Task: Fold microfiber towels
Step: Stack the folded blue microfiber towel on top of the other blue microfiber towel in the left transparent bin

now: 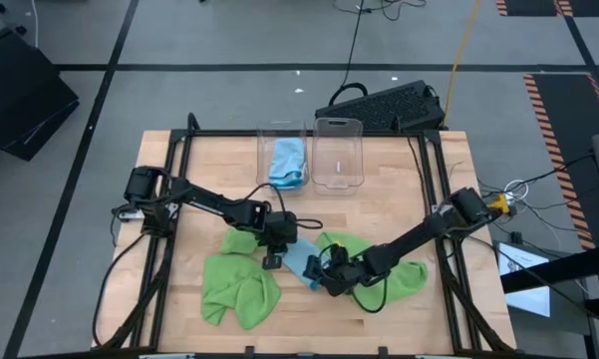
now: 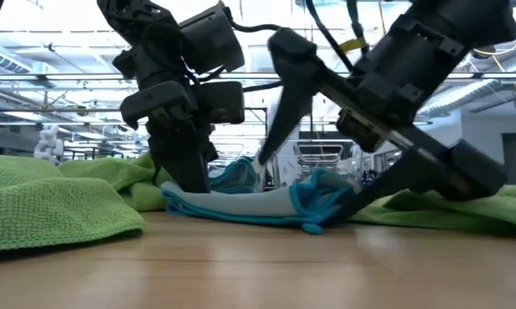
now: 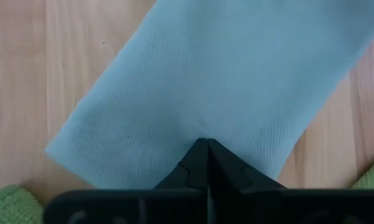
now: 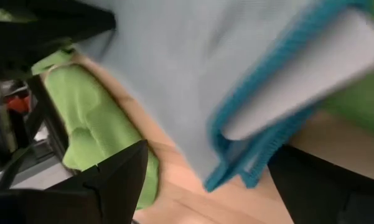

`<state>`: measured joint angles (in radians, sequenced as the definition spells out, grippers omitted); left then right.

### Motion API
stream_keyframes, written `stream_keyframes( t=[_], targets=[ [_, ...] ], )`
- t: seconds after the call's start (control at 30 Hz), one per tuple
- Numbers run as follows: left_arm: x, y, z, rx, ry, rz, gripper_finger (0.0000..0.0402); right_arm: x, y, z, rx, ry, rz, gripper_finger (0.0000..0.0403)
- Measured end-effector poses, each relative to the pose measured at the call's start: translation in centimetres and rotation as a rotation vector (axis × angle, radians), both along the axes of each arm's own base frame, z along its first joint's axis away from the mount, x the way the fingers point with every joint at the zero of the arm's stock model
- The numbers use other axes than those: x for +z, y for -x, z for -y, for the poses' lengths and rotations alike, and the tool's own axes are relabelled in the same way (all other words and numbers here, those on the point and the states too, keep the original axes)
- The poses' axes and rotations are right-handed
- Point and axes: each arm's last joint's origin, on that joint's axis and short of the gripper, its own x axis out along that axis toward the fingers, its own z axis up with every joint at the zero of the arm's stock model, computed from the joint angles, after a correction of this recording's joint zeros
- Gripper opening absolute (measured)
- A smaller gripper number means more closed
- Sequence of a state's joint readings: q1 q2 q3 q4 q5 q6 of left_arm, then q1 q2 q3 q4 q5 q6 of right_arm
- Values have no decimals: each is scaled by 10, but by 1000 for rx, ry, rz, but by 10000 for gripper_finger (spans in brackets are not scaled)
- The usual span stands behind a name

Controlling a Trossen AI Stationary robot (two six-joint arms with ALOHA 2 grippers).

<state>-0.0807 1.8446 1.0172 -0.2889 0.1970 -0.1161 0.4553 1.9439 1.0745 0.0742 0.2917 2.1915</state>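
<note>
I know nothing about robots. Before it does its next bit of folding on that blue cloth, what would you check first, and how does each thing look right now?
1. Left gripper shut on the light blue towel: ok, fingers closed together at the cloth's edge.
2. Right gripper ready to take hold: ok, fingers spread wide by the towel's other end, nothing clamped.
3. Towel lying flat: not ok, the end with the teal hem is bunched up.
4. Room to fold: not ok, green towels lie close on both sides.
5. Clear bin free to take the folded cloth: ok, it looks empty; the bin beside it holds a blue cloth.
</note>
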Motion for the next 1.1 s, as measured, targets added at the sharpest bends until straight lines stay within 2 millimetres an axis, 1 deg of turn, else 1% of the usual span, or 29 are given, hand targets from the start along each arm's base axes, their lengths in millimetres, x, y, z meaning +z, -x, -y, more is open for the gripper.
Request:
stream_keyframes(
  t=[0.1, 0.23, 0.37, 0.43, 0.57, 0.7, 0.8, 0.97, 1.1],
  targets=[
    [0, 0, 0, 12, 8, -1, 5, -2, -3, -1, -2, -6, 12, 317],
    [0, 0, 0, 14, 12, -6, 15, 1, -1, 0, -15, 6, 1, 317],
    [0, 0, 0, 14, 13, -10, 6, 6, 1, 1, -16, 11, -3, 317],
    [0, 0, -1, 16, 13, -11, 3, 9, 4, 0, -10, 11, -7, 317],
    [-1, 0, -1, 17, 12, -11, 12, 16, 12, -3, 16, 12, -46, 318],
    [-1, 1, -1, 18, 12, -16, 10, 17, 19, -4, 23, 25, -93, 318],
    [-1, 1, -1, 20, 13, -20, 3, 16, 18, -4, 18, 26, -90, 318],
    [-1, 1, -1, 26, 19, -23, 14, 13, 13, 2, 1, 33, -88, 318],
    [-1, 1, -1, 43, 31, -28, 10, 10, 10, 7, -25, 48, -85, 318]
  ],
)
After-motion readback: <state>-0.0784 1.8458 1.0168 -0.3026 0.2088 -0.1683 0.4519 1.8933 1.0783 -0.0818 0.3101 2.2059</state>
